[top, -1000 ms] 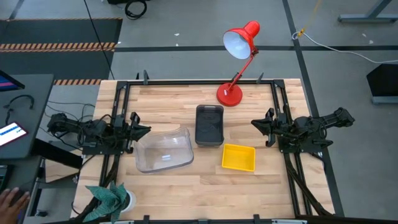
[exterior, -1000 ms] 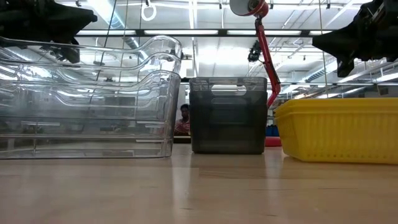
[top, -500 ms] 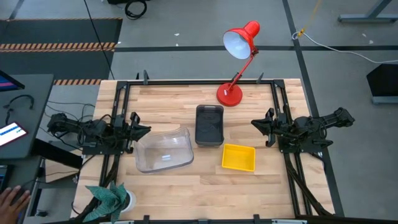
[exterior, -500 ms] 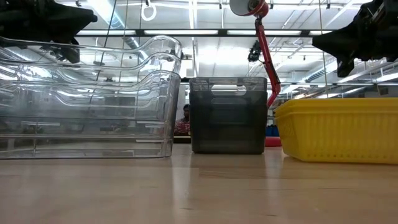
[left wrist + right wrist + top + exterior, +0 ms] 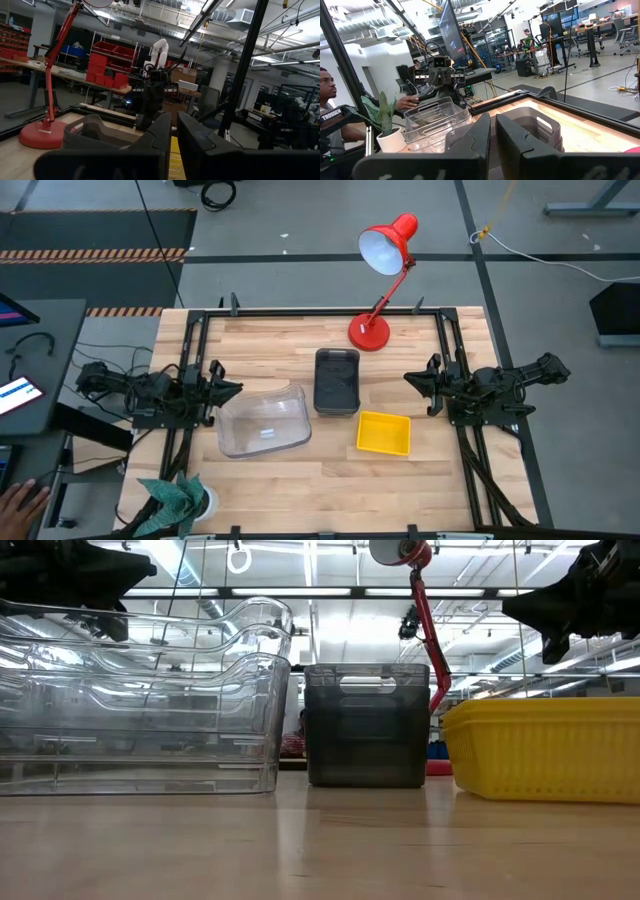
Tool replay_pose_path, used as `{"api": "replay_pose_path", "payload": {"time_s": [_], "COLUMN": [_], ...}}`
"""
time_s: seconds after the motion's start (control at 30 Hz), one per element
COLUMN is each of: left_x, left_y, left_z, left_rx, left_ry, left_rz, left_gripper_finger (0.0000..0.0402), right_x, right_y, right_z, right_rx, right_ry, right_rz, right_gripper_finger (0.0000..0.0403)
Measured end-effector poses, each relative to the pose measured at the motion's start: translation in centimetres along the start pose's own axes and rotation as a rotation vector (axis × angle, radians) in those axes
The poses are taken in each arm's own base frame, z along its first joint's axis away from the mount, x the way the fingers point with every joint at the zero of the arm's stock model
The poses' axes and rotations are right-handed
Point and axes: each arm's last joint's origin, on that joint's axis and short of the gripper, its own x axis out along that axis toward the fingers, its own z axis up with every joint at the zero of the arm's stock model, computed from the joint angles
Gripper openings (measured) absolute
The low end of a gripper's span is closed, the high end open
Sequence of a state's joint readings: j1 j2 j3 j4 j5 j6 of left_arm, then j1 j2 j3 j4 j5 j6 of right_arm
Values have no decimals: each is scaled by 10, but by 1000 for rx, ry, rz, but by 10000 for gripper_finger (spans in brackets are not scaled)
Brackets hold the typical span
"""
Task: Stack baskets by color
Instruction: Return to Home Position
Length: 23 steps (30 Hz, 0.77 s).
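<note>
Since every basket sits in a pile of its own colour, the sorting looks done and the step in hand is judged to be parking the arms.

Nearest, right of centre on the pale wooden table (image 5: 300,490), lies the bright yellow rectangular plastic basket (image 5: 384,433); how many are nested in it cannot be told. Left of it and slightly farther is the stack of clear see-through plastic baskets (image 5: 264,423), with several rims one above another in the low view. Farther again, at the table's middle, stands the stack of dark grey plastic baskets (image 5: 337,380), apart from both others.

Level with that grey stack, the left gripper (image 5: 228,389) hangs over the table's left side, just beside the clear stack's far left corner, and the right gripper (image 5: 412,380) over the right side, well apart from any basket. Each wrist view shows its fingers drawn together with only a sliver between, holding nothing.

To do the step well, the left arm should draw straight away from the clear rim without brushing it, as the light stack would likely slide. Both arms should settle slowly and evenly.

Farthest stands the red metal desk lamp (image 5: 368,332), clear of both arms.
</note>
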State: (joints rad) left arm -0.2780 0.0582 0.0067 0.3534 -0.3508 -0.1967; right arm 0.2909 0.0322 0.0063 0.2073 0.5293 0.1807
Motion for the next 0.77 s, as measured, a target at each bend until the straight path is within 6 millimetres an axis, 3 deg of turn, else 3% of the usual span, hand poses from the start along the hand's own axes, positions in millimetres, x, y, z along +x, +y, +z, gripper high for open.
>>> {"api": "replay_pose_path", "payload": {"time_s": [0.77], "left_x": [0], "left_y": [0], "left_z": [0], "left_rx": [0], "left_ry": [1], "left_rz": [0], "left_gripper_finger": [33], "right_x": [0], "right_y": [0], "right_z": [0], "right_rx": [0], "right_ry": [0], "right_rz": [0], "right_gripper_finger": [34]}}
